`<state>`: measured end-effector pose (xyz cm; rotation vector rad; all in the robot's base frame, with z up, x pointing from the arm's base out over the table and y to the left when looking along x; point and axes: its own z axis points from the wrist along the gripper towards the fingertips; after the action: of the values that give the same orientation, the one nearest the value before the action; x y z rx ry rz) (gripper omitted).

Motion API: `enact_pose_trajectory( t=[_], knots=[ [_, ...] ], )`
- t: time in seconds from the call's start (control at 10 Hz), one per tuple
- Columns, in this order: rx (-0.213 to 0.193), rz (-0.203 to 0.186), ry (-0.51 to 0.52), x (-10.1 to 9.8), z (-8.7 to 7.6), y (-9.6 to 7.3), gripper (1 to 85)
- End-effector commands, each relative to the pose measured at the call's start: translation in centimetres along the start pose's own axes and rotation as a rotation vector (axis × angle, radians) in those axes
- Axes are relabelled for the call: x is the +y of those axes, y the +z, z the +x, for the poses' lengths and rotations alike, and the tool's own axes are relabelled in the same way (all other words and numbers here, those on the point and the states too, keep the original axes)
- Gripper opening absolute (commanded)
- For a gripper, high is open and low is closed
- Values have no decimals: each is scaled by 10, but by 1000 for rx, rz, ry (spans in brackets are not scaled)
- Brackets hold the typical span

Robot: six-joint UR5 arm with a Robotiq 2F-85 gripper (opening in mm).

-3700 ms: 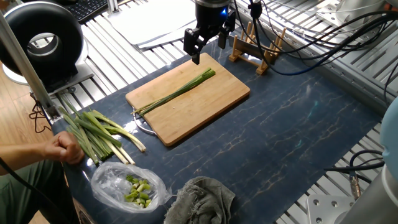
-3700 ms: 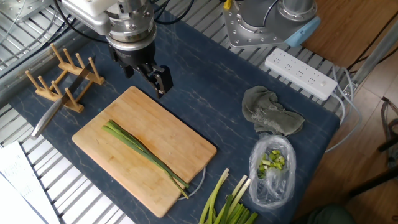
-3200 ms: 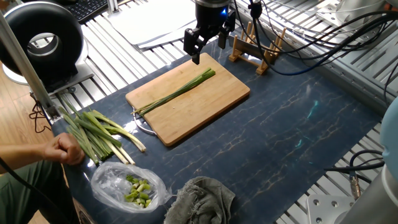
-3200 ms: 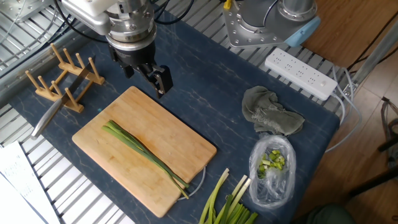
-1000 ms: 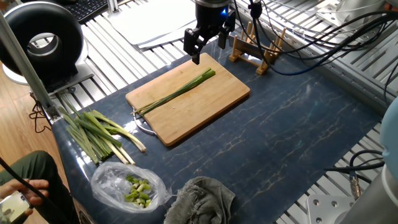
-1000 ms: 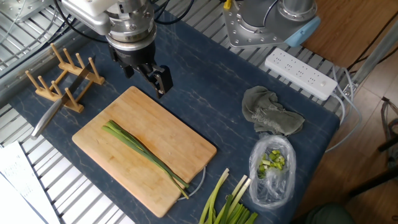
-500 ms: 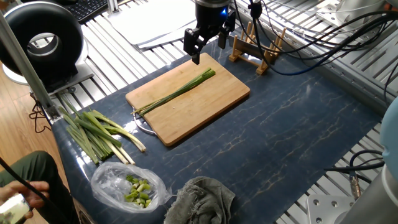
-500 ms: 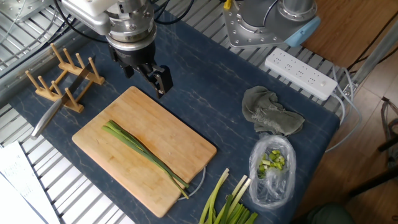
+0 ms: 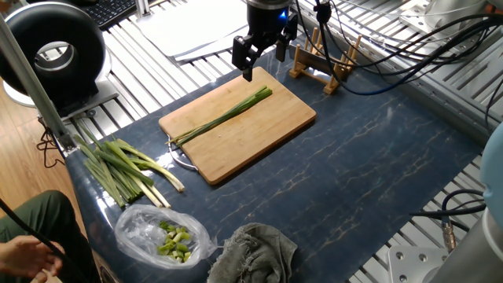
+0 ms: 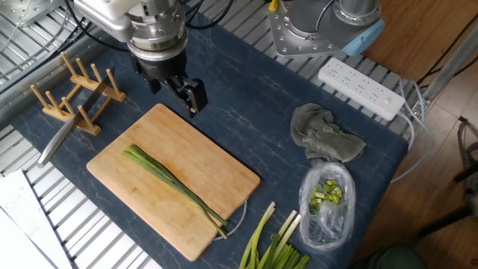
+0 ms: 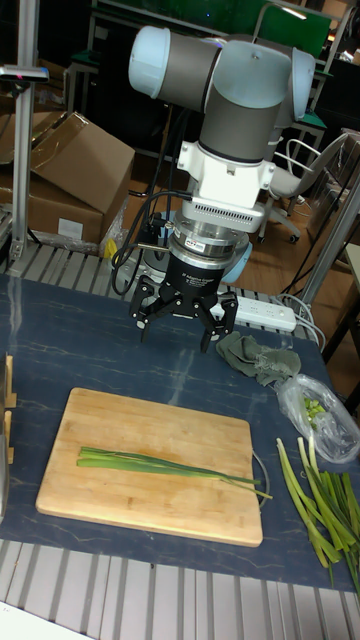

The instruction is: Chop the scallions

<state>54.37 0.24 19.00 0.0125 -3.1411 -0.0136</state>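
Note:
A few slender green scallions point(image 9: 224, 118) lie whole along the wooden cutting board point(image 9: 259, 145), end to end across its length. The other fixed view shows the scallions point(image 10: 172, 183) running diagonally on the board point(image 10: 205, 157). My gripper point(image 9: 265, 63) hangs above the table just past the board's far corner, open, with nothing between its fingers. In the tall fixed view the gripper point(image 11: 178, 325) hovers behind the board point(image 11: 150, 425), over the bare table.
A wooden rack point(image 10: 75, 93) holding a knife point(image 10: 60, 138) stands beside the board. Thicker stalks with white bases point(image 9: 118, 169), a clear bag of chunks point(image 9: 161, 236) and a grey cloth point(image 9: 255, 251) lie near the front. A person's hand point(image 9: 23, 255) is at the lower left.
The person's hand has drawn back from the thick stalks to the lower left corner. The gripper, the board and the scallions have not moved.

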Motion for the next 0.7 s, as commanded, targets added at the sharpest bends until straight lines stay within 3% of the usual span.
enact_pose_trajectory(
  t=[0.0,0.3,0.6],
  knots=[
    [115,87,-37,-21,29,-3,13],
    [108,91,-21,-13,29,1,13],
    [108,111,-46,-28,28,1,13]
  ],
)
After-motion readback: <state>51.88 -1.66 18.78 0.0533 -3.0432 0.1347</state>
